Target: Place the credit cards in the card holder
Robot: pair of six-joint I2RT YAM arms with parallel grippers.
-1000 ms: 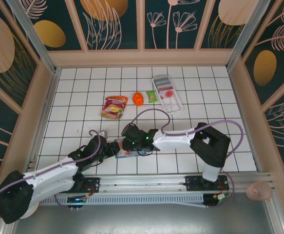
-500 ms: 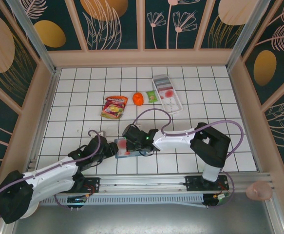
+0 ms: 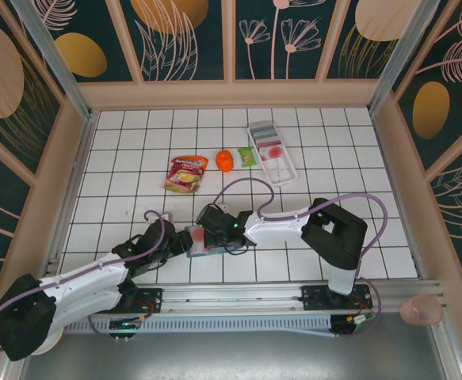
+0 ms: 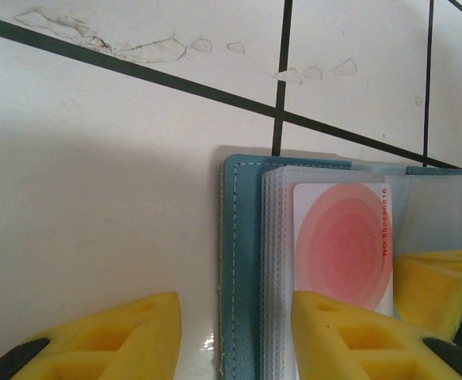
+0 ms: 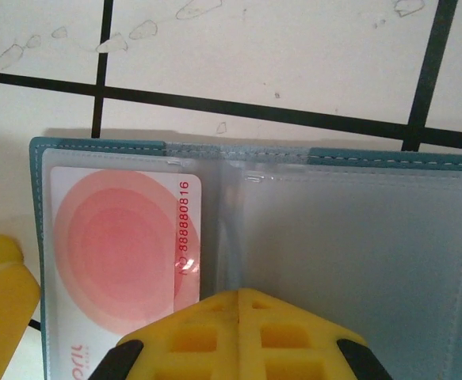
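On white-tiled table (image 3: pixel 120 158), floral walls (image 3: pixel 183 39) around, card holder (image 3: pixel 203 244) lies open; wrist views add pink-ringed credit card (image 5: pixel 120 245) on it; right jaws closed atop it; left jaws parted astride its edge.

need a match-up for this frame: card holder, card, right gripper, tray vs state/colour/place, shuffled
Things
1. card holder
2. card
3. right gripper
4. tray

Descriptions
a. fingers closed together
b. farthest back, beside a small green packet
c. lying open and flat
d. white with pink circles

Pairs: 1-c, 2-d, 3-a, 4-b
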